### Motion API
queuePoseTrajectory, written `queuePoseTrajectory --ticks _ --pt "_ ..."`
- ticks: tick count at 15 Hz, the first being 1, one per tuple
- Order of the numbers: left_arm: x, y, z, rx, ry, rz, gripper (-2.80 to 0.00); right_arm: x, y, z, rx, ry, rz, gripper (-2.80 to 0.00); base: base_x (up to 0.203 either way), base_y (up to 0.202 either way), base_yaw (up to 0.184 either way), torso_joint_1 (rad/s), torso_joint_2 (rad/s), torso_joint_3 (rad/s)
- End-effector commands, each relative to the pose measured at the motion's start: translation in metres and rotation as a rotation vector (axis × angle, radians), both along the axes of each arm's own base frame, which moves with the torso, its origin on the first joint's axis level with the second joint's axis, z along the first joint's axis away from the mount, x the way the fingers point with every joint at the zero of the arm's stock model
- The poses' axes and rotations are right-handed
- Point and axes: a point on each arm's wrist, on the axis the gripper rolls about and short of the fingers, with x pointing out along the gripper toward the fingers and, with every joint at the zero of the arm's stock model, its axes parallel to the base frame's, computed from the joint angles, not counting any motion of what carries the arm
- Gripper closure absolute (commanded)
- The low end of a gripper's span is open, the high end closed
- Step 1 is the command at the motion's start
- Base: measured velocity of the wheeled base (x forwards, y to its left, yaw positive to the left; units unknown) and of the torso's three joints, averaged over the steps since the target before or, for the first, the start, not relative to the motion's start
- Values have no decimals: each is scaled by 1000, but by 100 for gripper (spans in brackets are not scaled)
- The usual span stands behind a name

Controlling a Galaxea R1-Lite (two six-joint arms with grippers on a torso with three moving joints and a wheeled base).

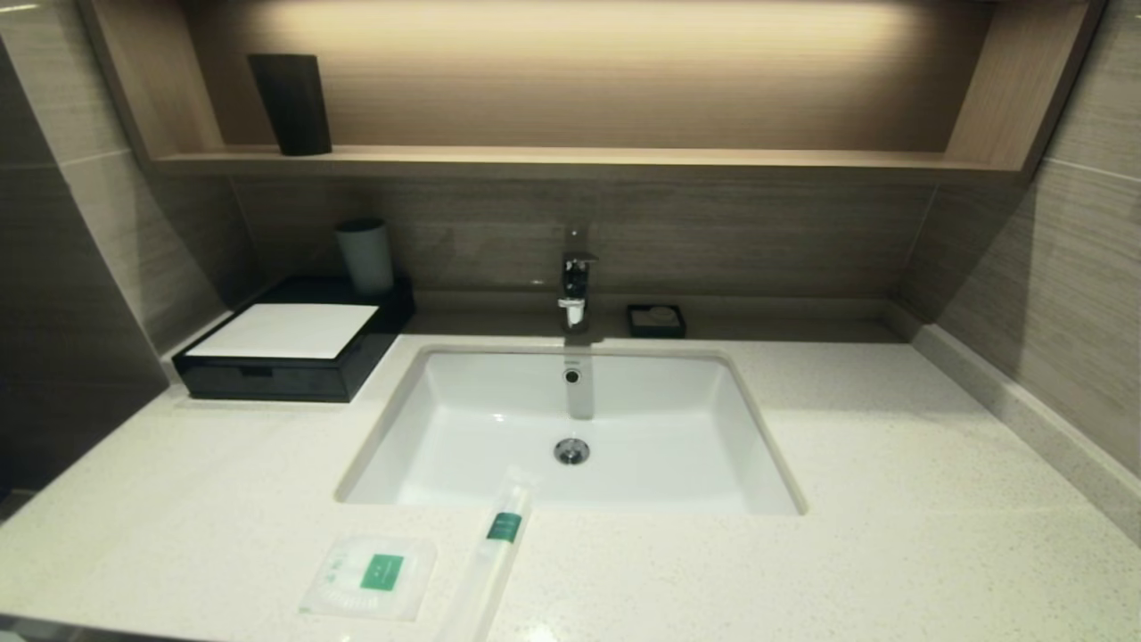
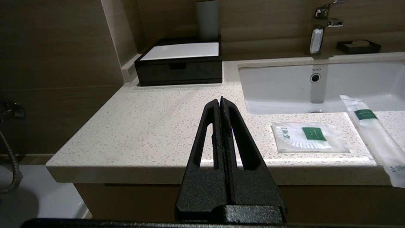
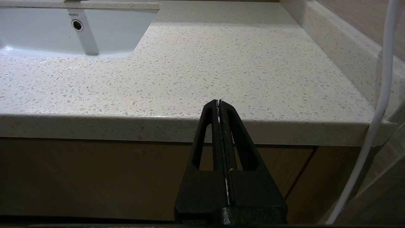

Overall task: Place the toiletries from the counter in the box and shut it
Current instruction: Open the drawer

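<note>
Both black grippers, left and right, are hanging clenched and empty before the speckled cream counter; flat square packet and long slim packet are lying near its front edge, within reach, awaiting the closed glossy black box.

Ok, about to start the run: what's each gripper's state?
Left gripper: closed, holding nothing.
Right gripper: closed, holding nothing.

A hotel-style bathroom: speckled stone counter, sunk white basin, tap, soap dish.
</note>
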Motion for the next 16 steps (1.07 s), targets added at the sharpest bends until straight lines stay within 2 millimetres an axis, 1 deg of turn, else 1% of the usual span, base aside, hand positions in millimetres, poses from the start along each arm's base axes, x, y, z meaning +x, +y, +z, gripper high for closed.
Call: queuePoseTrajectory --ticks 1,4,5,6,8,9,10,12,16 --pt "-11 0 19 1 -29 -4 0 0 0 0 0 -1 0 0 0 0 0 0 0 0" --pt "-33 -1 46 5 -24 -27 0 0 0 0 0 -2 0 0 0 0 0 0 0 0" --pt "-32 -1 56 3 -12 -26 0 0 0 0 1 0 1 0 0 0 0 0 0 0" --pt "-24 -1 71 -5 18 -21 0 0 0 0 1 -1 0 0 0 0 0 0 0 0" --pt "-2 0 101 -43 73 -1 0 0 0 0 2 -1 0 0 0 0 0 0 0 0" --pt "13 0 113 -60 101 7 0 0 0 0 2 0 1 0 0 0 0 0 0 0" --pt "26 1 120 -72 125 13 0 0 0 0 2 0 0 0 0 0 0 0 0 0" --pt "55 1 128 -90 195 20 0 0 0 0 2 0 0 0 0 0 0 0 0 0" --pt "102 1 132 -122 286 24 0 0 0 0 3 0 0 0 0 0 0 0 0 0"
